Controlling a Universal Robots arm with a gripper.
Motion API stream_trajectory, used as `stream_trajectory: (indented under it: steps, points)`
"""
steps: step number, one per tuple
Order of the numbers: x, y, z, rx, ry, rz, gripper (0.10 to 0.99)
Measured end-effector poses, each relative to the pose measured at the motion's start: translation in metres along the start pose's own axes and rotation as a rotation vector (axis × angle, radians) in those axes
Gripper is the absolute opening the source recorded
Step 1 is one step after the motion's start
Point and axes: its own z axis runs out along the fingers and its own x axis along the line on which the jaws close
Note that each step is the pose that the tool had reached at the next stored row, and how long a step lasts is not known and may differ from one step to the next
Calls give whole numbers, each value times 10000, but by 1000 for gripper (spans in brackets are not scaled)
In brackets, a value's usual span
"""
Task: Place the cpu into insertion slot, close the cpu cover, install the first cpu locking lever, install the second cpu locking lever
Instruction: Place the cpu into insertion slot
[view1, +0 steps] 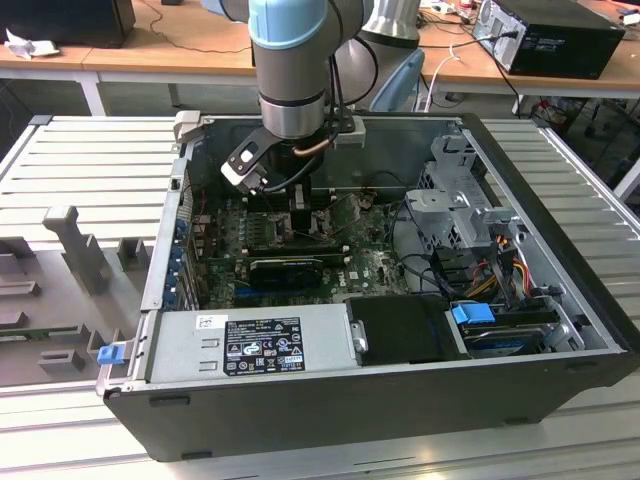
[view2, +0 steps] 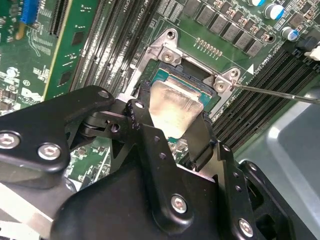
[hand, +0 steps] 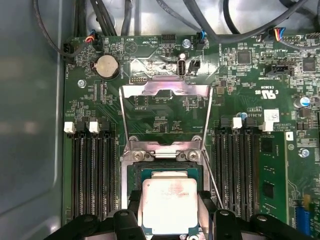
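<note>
1. An open case (view1: 350, 410) is lying on its side on a slatted table (view1: 90, 150), with its inside facing up.
2. The arm (view1: 290, 60) is reaching down into the case from above, toward the far half of the interior in the exterior view.
3. A green motherboard (hand: 280, 100) is covering the case floor, with black memory slots (hand: 90, 170) running along both sides of the socket area.
4. The gripper (view1: 300, 195) is hanging just over the board, and in both wrist views its black fingers (view2: 206, 140) are pressing on two opposite edges of the cpu (hand: 169, 205), clamped on it.
5. The cover (hand: 165, 90) is standing swung open on the far side of the socket from the gripper, and the bare board is showing through its square window.
6. The slot (hand: 165, 172) is lying uncovered directly under the chip, with its rim showing on the side toward the open cover.
7. The cpu is sitting between the two fingers, metal top up and level, squarely over the slot; whether it is resting in the slot or hanging just above it is hard to tell.
8. A thin wire lever (view2: 280, 94) is sticking out from a corner of the socket frame, unlatched and pointing away across the memory slots.
</note>
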Motion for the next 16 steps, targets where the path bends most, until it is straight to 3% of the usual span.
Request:
stream_trajectory:
  steps: [16]
  points:
    - [13,5,63,33,-2,3,541]
